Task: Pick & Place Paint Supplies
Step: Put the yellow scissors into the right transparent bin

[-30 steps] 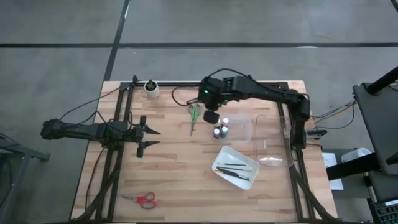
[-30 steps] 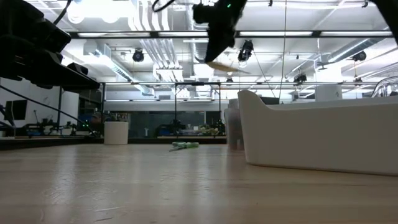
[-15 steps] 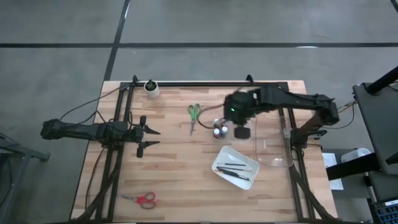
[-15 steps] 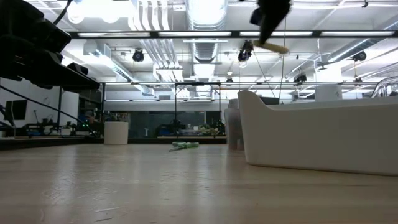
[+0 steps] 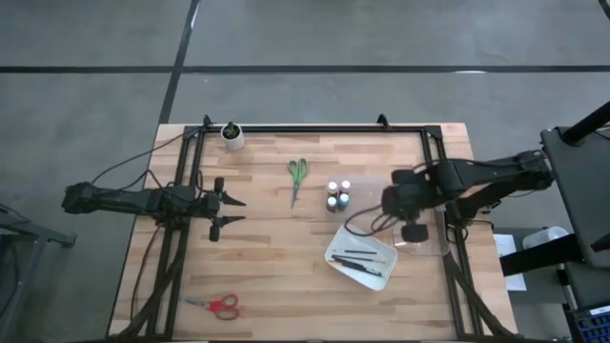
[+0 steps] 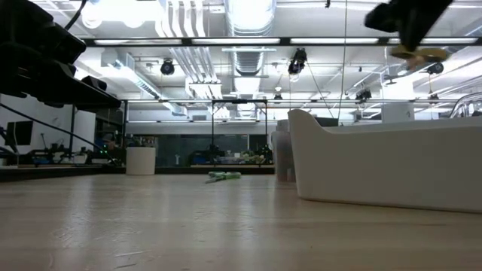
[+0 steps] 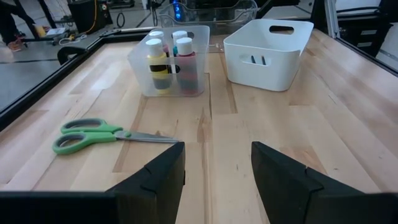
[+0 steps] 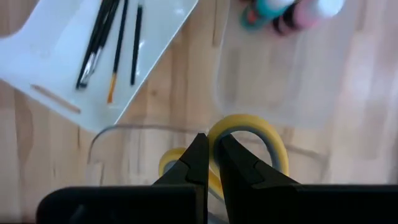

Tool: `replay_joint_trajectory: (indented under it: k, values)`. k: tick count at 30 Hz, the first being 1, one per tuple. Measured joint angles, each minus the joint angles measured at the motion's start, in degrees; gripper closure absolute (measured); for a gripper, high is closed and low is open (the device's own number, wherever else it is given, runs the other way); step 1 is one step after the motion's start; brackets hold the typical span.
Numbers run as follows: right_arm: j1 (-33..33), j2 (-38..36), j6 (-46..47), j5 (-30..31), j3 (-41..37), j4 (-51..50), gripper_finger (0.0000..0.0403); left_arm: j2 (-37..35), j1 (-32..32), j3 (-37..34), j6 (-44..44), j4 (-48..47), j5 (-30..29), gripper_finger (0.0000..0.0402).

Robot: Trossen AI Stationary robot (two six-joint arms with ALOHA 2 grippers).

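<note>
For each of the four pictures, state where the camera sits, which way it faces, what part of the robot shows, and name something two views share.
High: overhead, straight down; both arms, left gripper and right gripper.
Low: table height, level across; right gripper carrying yellow scissors.
Left wrist: forward over green scissors, paint bottles, white tray; own fingers.
Right wrist: downward; own fingers.
Shared: green scissors.

Yellow-handled scissors (image 8: 249, 140) in the black right pincer (image 8: 210, 163); beside it a white tray (image 5: 338, 250) of dark brushes (image 5: 359, 257). Farther off, green scissors (image 5: 297, 174), red scissors (image 5: 222, 305), pale wood tabletop (image 5: 267, 257).
</note>
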Motion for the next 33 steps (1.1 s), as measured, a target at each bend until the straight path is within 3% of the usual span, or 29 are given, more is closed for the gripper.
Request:
replay_joint_trajectory:
  k: [11, 17, 33]
  values:
    - [5.5, -3.4, 15.0, -3.3, -13.4, 1.3, 0.0390, 0.0, 0.0, 0.0, 0.0, 0.0, 0.0, 0.0215]
    - [5.5, -3.3, 15.3, -9.1, -19.2, 7.8, 0.0390, 0.0, 0.0, 0.0, 0.0, 0.0, 0.0, 0.0215]
    - [5.5, -3.3, 15.3, -12.4, -30.2, 16.5, 0.0390, 0.0, 0.0, 0.0, 0.0, 0.0, 0.0, 0.0215]
